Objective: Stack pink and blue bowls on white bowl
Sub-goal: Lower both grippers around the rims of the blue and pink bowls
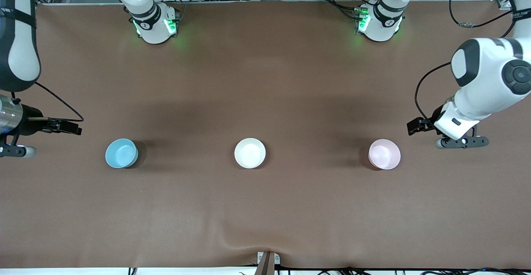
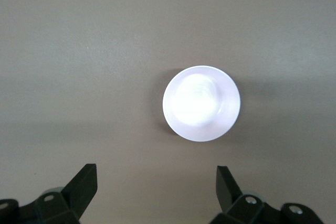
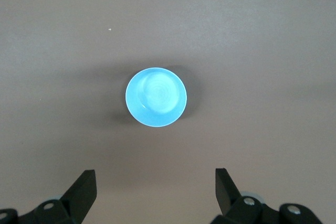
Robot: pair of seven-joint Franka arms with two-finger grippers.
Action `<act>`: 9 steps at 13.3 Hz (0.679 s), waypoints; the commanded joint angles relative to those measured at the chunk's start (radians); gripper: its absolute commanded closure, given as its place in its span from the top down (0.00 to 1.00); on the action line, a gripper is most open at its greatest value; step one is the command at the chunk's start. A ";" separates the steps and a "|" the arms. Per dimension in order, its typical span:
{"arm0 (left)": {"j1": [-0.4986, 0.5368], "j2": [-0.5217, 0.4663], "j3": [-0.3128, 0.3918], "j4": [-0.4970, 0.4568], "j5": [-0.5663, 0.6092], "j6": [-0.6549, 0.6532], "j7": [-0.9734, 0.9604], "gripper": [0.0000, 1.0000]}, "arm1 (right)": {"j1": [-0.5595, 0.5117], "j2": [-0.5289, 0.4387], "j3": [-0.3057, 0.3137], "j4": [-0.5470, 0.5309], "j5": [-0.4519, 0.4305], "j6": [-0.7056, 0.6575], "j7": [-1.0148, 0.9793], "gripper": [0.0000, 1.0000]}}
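the pink bowl (image 1: 384,154), the white bowl (image 1: 249,152) and the blue bowl (image 1: 121,153) sit upright in one row on the brown counter (image 1: 265,208), about equally near the front camera and well apart, the white one in the middle, none stacked. the left pincer (image 1: 461,141) hangs in the air just beside the pink bowl, toward the left arm's end of the counter, its fingers (image 2: 84,184) spread wide and empty. the right pincer (image 1: 63,126) hangs at the right arm's end, close to the blue bowl, its fingers (image 3: 84,187) also wide and empty.
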 commanded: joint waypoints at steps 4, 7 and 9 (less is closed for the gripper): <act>0.047 0.140 -0.007 -0.156 0.009 0.370 0.036 1.00 | -0.014 0.049 0.011 -0.064 -0.021 0.152 -0.002 1.00; 0.038 0.204 -0.007 -0.156 0.009 0.427 0.034 1.00 | -0.015 0.121 0.011 -0.066 -0.021 0.228 -0.002 1.00; 0.042 0.243 -0.007 -0.157 0.008 0.480 0.034 0.96 | -0.035 0.170 0.011 -0.066 -0.021 0.249 -0.002 1.00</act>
